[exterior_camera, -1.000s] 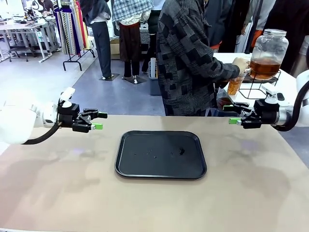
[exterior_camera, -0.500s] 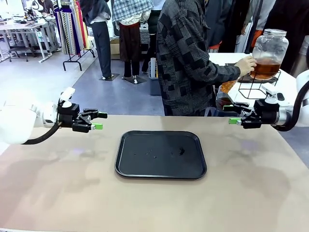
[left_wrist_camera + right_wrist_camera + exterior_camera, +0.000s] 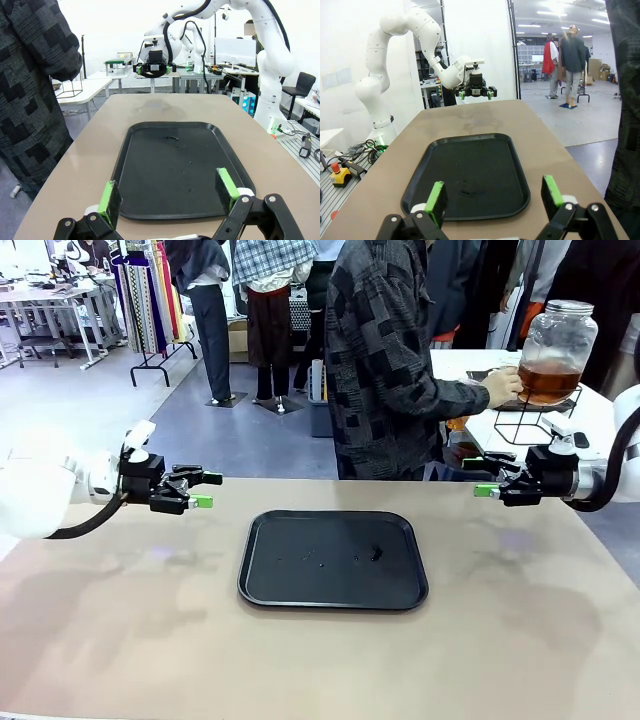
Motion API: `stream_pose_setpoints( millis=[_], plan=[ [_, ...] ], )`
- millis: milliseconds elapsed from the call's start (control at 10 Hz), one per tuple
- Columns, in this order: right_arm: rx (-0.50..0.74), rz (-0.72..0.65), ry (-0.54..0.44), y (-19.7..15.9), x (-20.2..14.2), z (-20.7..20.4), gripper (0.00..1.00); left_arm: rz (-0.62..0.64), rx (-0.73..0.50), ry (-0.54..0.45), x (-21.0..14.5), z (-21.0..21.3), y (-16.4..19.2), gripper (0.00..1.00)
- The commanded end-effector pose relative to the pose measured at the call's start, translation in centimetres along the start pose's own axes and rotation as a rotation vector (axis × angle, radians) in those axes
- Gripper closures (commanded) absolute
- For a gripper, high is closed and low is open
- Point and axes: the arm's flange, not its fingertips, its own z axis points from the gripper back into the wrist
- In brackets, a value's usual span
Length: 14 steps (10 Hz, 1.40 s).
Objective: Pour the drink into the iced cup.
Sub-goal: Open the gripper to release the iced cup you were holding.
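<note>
The drink [image 3: 548, 381] is amber liquid filling roughly the lower part of a clear lidded jar [image 3: 558, 340], which stands on a black wire stand [image 3: 535, 420] on a white side table [image 3: 600, 420] beyond the far right corner of the main table. A person [image 3: 385, 360] in a dark patterned top stands at the far side, turned toward the jar, with one hand [image 3: 500, 387] at the jar's lower front. Something orange shows just below that hand, but it is too small and too hidden to tell what it is.

On the tan table [image 3: 150, 640] a black tray [image 3: 333, 560] lies in the middle, nothing standing on it; a small dark speck and a few wet-looking spots mark its surface.

The right gripper [image 3: 484, 479] hovers above the table's far right edge, level, pointing toward the middle, its green-padded fingers spread wide and holding nothing. In the right wrist view its fingers [image 3: 436, 197] frame the tray [image 3: 470, 170] with clear space between them, and the left gripper [image 3: 476, 92] shows across the table.

The left gripper [image 3: 203, 490] hangs above the far left of the table, also level and pointing inward, fingers apart and bare. In the left wrist view its pads [image 3: 109, 197] stand to either side of the tray's [image 3: 170, 165] near edge, the person's sleeve [image 3: 35, 85] is at the left, and the right gripper [image 3: 154, 69] faces it from the far end.

Both grippers are well apart from the tray and from the jar.
</note>
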Motion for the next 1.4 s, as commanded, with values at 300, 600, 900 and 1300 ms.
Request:
stream_pose_setpoints(
  millis=[300, 600, 900, 1300],
  plan=[
    [0.001, 0.003, 0.0, 0.01, 0.22, 0.0, 0.0, -0.002, 0.001, 0.001, 0.2, 0.0, -0.1, 0.0],
    [0.001, 0.003, 0.0, 0.01, 0.22, 0.0, 0.0, -0.002, 0.001, 0.001, 0.2, 0.0, -0.1, 0.0],
    [0.001, 0.003, 0.0, 0.01, 0.22, 0.0, 0.0, -0.002, 0.001, 0.001, 0.2, 0.0, -0.1, 0.0],
    [0.001, 0.003, 0.0, 0.01, 0.22, 0.0, 0.0, -0.002, 0.001, 0.001, 0.2, 0.0, -0.1, 0.0]
  ],
)
